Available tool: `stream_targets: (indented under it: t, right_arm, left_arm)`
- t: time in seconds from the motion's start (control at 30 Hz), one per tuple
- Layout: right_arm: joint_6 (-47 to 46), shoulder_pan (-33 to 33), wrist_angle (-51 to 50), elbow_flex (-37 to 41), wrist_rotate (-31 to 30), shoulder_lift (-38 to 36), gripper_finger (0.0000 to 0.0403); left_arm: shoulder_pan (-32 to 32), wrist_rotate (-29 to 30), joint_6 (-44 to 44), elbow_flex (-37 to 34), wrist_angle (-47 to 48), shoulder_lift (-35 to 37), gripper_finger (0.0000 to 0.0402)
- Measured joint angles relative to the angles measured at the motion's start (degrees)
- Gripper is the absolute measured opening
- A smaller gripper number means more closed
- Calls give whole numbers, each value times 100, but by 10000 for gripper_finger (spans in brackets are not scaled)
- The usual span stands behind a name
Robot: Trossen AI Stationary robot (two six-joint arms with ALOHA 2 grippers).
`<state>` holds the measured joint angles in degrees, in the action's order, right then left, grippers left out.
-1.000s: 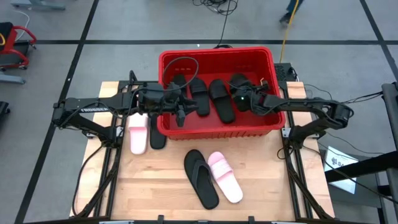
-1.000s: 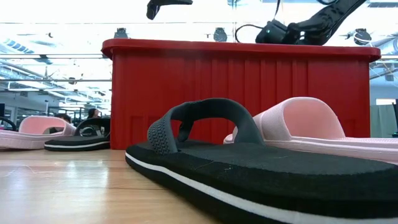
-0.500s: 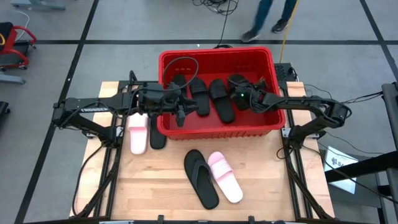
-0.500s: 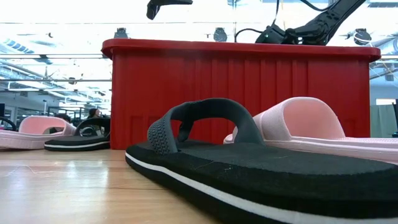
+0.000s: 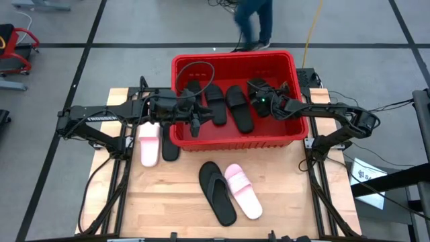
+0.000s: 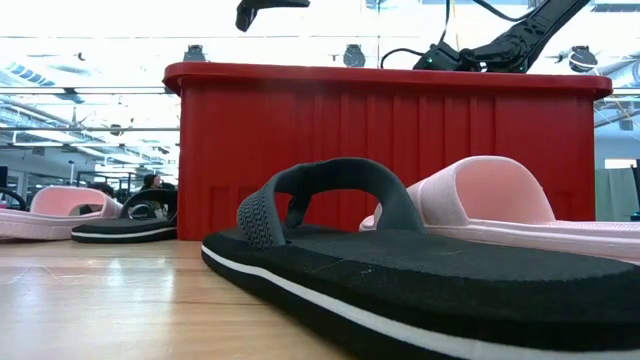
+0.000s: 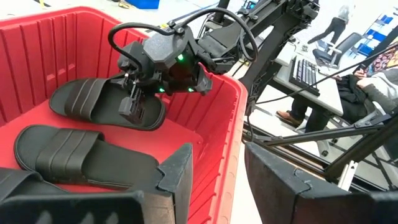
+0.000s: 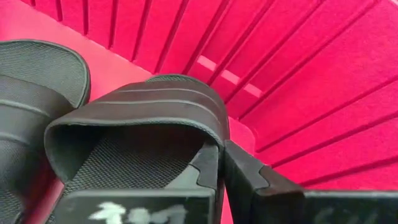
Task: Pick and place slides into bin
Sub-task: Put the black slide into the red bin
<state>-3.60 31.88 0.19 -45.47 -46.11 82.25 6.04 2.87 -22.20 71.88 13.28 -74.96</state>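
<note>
The red bin [image 5: 295, 101] stands at the table's far middle with several black slides lying on its floor. My right gripper [image 5: 257, 99] reaches low into the bin's right part and is shut on one wide-strap black slide [image 7: 102, 102]. My left gripper [image 5: 195, 124] hovers open above the bin's near left wall, with nothing between its fingers. On the table in front of the bin lie a black thong slide [image 5: 216, 191] and a pink slide [image 5: 243, 190]. A second pink slide [image 5: 149, 144] and a black one [image 5: 170, 144] lie left of the bin. My right gripper pinches the slide's sole edge [image 8: 210, 163] between its two fingers, right beside the foot of the wide strap. The fingers slant down from the table's right side. The slide stays low in the bin beside the right wall; whether it is clear of the floor I cannot tell.
The bin's tall ribbed walls [image 8: 298, 74] stand close around my right gripper. Two more black slides [image 7: 81, 155] lie side by side in the bin's middle. A person walks on the floor beyond the table's far edge [image 5: 255, 20]. Bare wood shows at the near left [image 5: 161, 202].
My right gripper has shifted slightly toward the bin's far wall with the black slide still in its fingers. A person has walked leftward across the floor behind the table.
</note>
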Motion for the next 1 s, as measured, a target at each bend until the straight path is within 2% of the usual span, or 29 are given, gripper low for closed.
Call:
stream_targets:
  t: [0.23, 0.6, 0.73, 1.0]
  right_arm:
    - [2, 7, -1, 0, 687, -1, 10]
    - [2, 79, -7, 0, 722, -1, 14]
    - [0, 79, -11, 0, 726, -1, 37]
    - [0, 79, -25, 0, 720, -1, 114]
  left_arm:
    - [0, 1, -2, 0, 0, 0, 141]
    - [0, 2, -15, 0, -2, 0, 141]
    - [0, 2, -13, 0, -2, 0, 141]
    - [0, 2, -43, 0, -4, 0, 141]
